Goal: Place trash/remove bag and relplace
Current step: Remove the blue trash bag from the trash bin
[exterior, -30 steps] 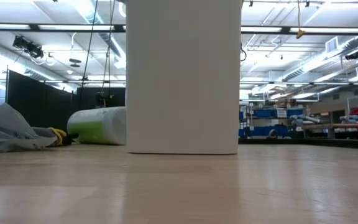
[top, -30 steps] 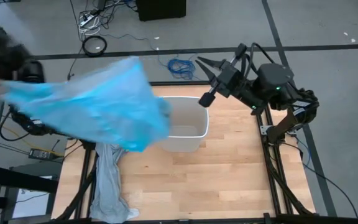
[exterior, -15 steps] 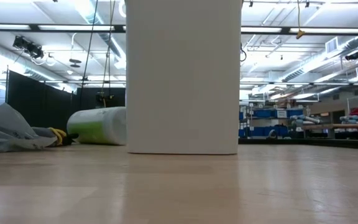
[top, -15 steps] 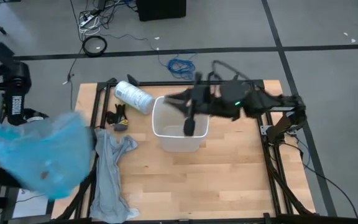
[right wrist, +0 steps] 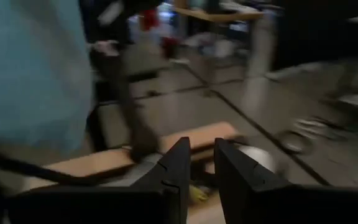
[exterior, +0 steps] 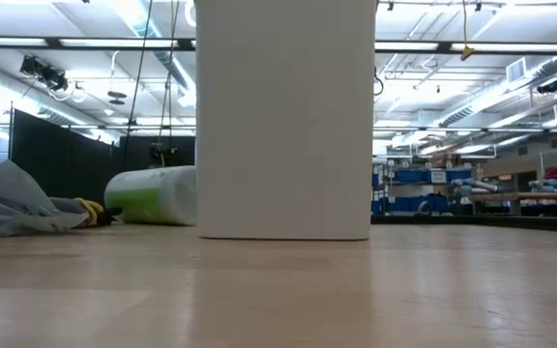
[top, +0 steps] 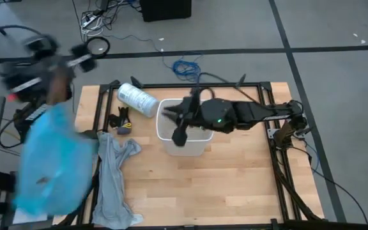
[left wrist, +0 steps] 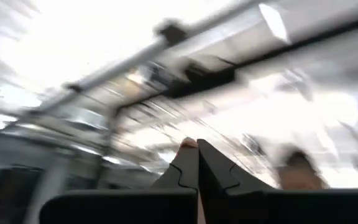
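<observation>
My right end effector (top: 179, 135) hangs over the open top of the white bin (top: 185, 145), its tip just inside the rim on the side toward my left arm. Its two fingers (right wrist: 178, 163) stand a narrow gap apart, and nothing is between them. The bin beneath it shows no liner. Just beyond the bin, on the worktop (top: 235, 179), the white printed roll (top: 137, 99) lies on its side, and a small black and yellow object (top: 121, 121) sits near it. Farther toward my left side, the limp grey sheet (top: 115, 182) is draped along the worktop's edge.

My left end effector (left wrist: 197, 163) is raised well away from the bin, out past the worktop's far left corner, pointing up at the ceiling. Its fingers are pressed together. The light-blue bag (top: 50, 163) hangs below it, off the worktop's left edge and just beside the grey sheet; I cannot make out the exact point where I grip it. A small dark scrap (top: 41, 181) shows through the bag's plastic low down.
</observation>
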